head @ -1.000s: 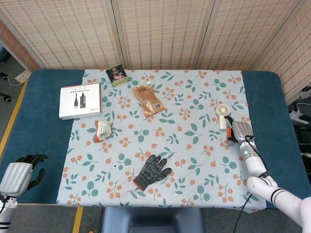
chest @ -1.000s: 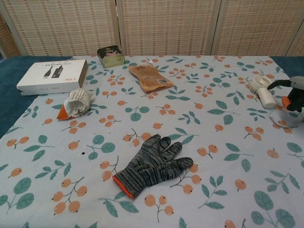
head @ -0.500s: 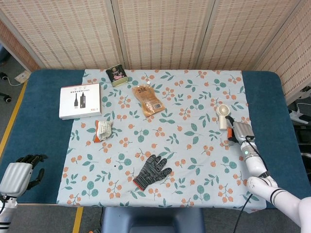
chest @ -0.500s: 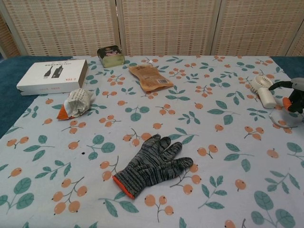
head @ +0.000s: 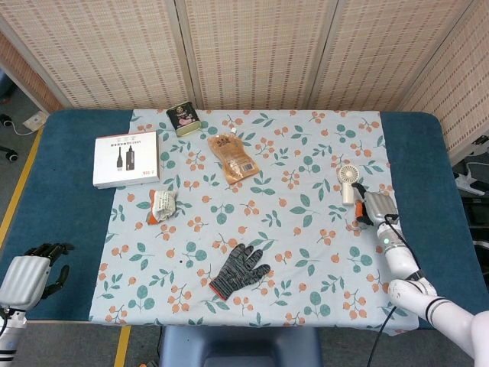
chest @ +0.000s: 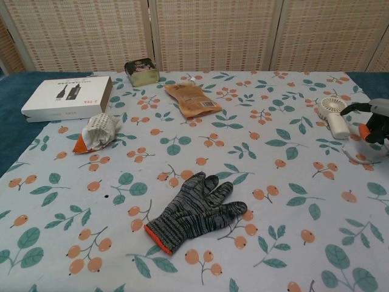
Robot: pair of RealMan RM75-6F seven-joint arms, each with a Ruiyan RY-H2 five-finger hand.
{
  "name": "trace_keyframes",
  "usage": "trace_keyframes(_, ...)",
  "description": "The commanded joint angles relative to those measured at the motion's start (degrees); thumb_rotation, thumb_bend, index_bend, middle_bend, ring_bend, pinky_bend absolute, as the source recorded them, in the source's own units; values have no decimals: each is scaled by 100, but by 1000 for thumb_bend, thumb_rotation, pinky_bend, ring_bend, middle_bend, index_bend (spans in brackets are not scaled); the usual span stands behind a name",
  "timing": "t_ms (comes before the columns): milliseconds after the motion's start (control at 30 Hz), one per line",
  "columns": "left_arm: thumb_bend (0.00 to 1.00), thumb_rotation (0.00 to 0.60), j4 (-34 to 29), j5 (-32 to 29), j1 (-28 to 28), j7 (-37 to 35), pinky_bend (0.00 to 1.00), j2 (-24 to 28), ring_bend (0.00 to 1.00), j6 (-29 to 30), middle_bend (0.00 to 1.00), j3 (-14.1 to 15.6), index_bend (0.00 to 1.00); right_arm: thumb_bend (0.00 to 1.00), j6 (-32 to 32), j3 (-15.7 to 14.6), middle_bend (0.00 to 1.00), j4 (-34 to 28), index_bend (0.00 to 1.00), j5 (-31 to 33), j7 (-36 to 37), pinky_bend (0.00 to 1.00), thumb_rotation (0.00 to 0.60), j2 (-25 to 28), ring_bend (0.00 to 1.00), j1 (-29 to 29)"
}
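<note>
Nearest the robot, the left hand [head: 23, 277] hovers over the near left corner of the table [head: 69, 222], fingers curled inward, holding nothing. A grey knit glove [head: 238, 269] lies flat on the floral cloth [head: 306, 252], well apart from both hands. The right hand [head: 377, 208] sits at the cloth's right side just beside the handle of a small white handheld fan [head: 349, 182]; its dark fingers [chest: 355, 110] reach toward the fan, but whether they touch it cannot be told. Further back lie a crumpled white-and-orange wrapper [head: 160, 205], a white box [head: 126, 158], closed, and an orange pouch [head: 233, 157]. Farthest stands a small green tin [head: 183, 120], lid on, contents hidden.
</note>
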Motion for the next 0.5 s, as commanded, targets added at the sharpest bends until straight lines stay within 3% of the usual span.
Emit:
trace_keyframes(33,490,600,-6,7,-3,7,461,-1,331,-5,390,5,332,692,92,-8,842,-140,131,-52,-63,726,600,86,666,-19)
trace_keyframes(500,490,600,-10,6,-6,2,461,4,331,-18,390,9,332,692,69,-28,842,-192,131,58,-179,727,600,108,666,-29)
